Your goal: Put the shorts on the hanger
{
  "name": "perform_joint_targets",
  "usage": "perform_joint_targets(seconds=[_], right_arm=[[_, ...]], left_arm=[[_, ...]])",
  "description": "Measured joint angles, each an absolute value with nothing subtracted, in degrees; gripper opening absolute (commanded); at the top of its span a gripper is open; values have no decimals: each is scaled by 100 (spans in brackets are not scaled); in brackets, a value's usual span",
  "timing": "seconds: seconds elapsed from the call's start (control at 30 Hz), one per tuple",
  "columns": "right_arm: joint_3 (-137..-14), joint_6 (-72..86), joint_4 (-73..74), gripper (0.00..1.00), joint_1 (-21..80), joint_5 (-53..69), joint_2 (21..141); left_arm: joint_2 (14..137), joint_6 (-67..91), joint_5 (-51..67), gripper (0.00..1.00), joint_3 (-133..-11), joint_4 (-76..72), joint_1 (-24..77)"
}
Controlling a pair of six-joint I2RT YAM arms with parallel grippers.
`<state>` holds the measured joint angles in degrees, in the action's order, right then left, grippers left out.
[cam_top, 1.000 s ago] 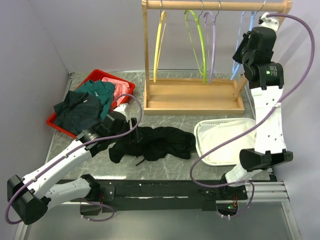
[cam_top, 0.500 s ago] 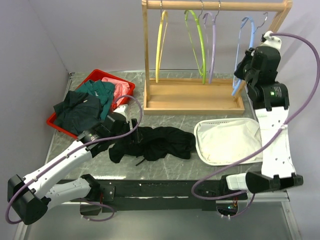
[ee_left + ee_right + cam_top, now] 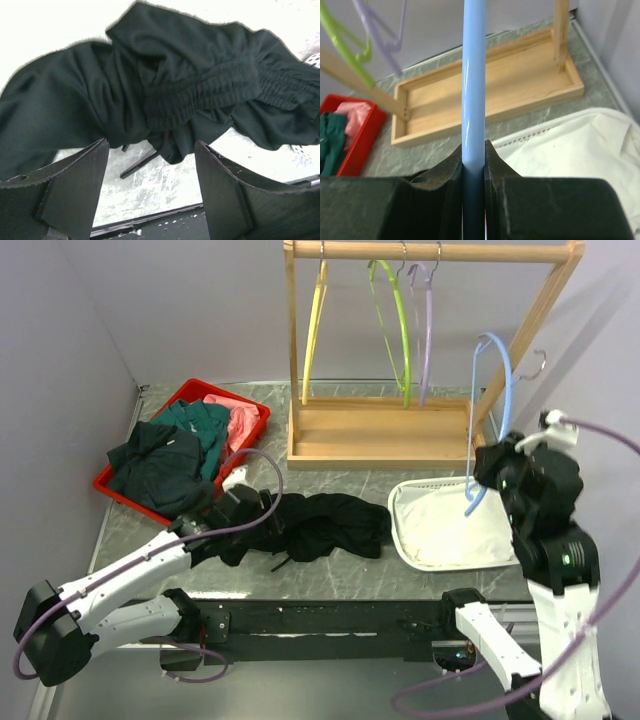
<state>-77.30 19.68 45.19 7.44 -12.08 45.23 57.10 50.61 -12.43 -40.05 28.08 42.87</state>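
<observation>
Since a second before, the right arm had drawn back from the rail and come down toward the near edge, bringing the hanger (image 3: 476, 410) off the wooden rack (image 3: 385, 448). The left arm had edged a little closer to the shorts (image 3: 325, 524).

From the top camera, the right gripper (image 3: 487, 472) held the light-blue hanger upright over the white basket, its metal hook pointing right, clear of the rail. The shorts lay crumpled on the table (image 3: 330, 475) between the red tray (image 3: 258, 416) and the basket. The left gripper (image 3: 267, 510) sat at their left end.

On the left wrist camera, the left gripper (image 3: 150, 175) was spread wide with nothing between its fingers (image 3: 75, 185). The shorts (image 3: 195, 85) lay just beyond the tips, elastic waistband bunched and a dark drawstring trailing onto the bare table (image 3: 165, 187).

On the right wrist camera, the right gripper (image 3: 473, 167) was clamped tight on the blue bar of the hanger (image 3: 473, 90). Behind it were the rack's base (image 3: 490, 95), the basket (image 3: 570, 150) and a corner of the tray (image 3: 357, 145).
</observation>
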Motion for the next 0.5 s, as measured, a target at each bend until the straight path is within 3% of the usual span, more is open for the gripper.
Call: perform_joint_targets(seconds=[0.3, 0.5], right_arm=[[-6827, 2370, 4772, 0, 1098, -438, 3695], [-6099, 2858, 5009, 0, 2720, -725, 3723]], left_arm=[[6066, 5889, -1916, 62, -3524, 2370, 5140], [6593, 5935, -2263, 52, -3562, 2091, 5389]])
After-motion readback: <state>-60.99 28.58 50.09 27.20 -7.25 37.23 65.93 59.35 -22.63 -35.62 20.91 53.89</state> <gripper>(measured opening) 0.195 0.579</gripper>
